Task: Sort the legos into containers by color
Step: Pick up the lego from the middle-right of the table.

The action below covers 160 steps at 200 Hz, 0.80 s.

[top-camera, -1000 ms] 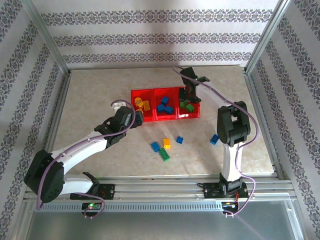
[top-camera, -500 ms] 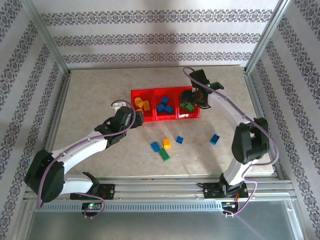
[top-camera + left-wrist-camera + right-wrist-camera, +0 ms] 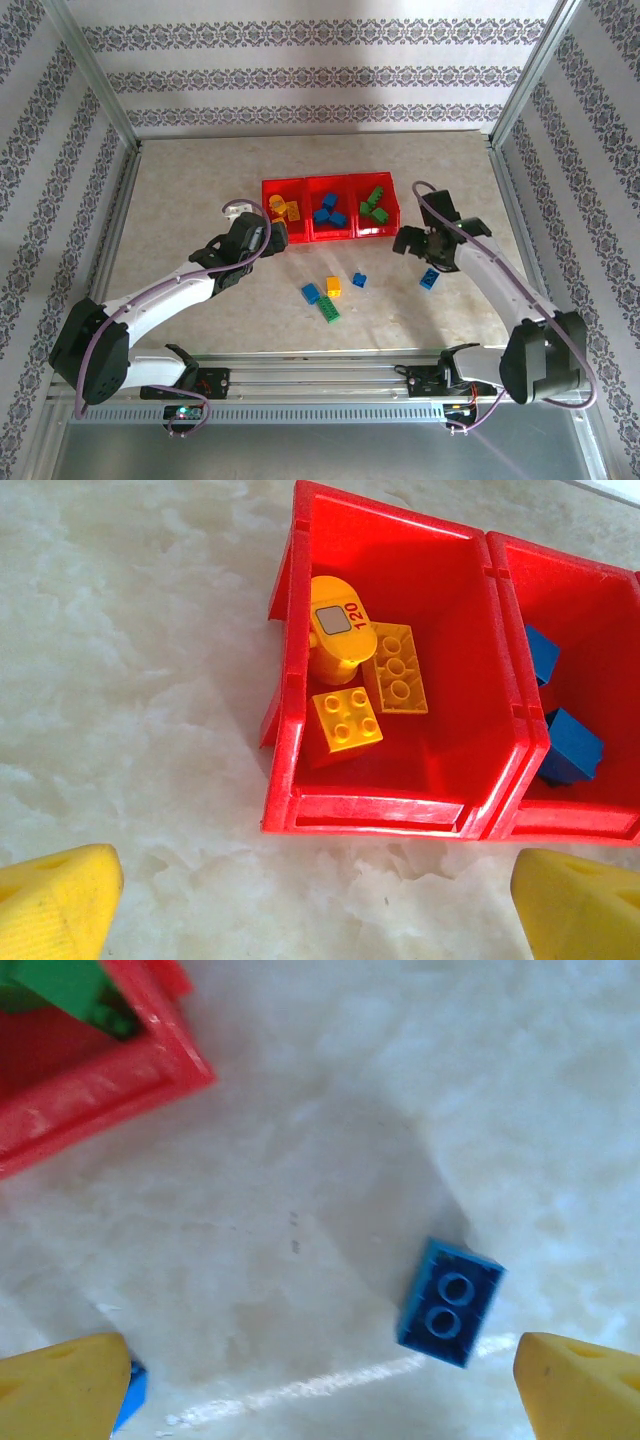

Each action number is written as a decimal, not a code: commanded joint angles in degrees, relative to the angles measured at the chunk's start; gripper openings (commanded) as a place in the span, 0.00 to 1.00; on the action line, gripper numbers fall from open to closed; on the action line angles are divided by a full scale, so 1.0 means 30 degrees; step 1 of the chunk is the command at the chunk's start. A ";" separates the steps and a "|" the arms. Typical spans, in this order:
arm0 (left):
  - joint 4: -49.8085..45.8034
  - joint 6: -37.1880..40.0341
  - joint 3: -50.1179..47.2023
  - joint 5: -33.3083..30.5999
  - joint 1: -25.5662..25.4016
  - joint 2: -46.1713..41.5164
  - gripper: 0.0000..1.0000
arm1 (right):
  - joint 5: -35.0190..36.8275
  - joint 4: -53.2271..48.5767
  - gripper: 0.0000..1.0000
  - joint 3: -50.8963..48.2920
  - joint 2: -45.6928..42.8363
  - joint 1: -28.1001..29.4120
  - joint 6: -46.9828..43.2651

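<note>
Three joined red bins (image 3: 330,238) sit mid-table. The left bin (image 3: 300,810) holds yellow bricks (image 3: 346,720), the middle one holds blue bricks (image 3: 572,745), and the right one holds green bricks (image 3: 375,205). Loose on the table lie a blue brick (image 3: 311,293), a yellow brick (image 3: 333,286), a green brick (image 3: 328,311), a small blue brick (image 3: 358,279) and, further right, another blue brick (image 3: 450,1303). My left gripper (image 3: 320,920) hangs open and empty at the left bin's near wall. My right gripper (image 3: 320,1390) is open and empty above bare table, with that blue brick toward its right finger.
The right bin's corner (image 3: 100,1080) with a green brick (image 3: 60,985) lies at the upper left of the right wrist view. Patterned walls and metal posts (image 3: 110,110) enclose the table. Open tabletop (image 3: 180,190) spreads left of the bins.
My right arm has swung from above the green bin back toward the near right, and its gripper now hovers by the loose blue brick. The left arm has not moved.
</note>
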 commanded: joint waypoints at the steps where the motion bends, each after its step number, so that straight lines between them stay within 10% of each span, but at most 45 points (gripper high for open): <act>1: 0.0294 -0.0257 -0.0175 0.0163 0.0224 0.0203 1.00 | 0.0344 -0.0712 0.98 -0.1262 -0.0823 -0.0632 0.0703; 160: 0.0181 -0.0528 -0.0404 0.0251 0.0231 -0.0033 1.00 | -0.0467 0.2331 0.66 -0.3091 0.3503 -0.2456 -0.0113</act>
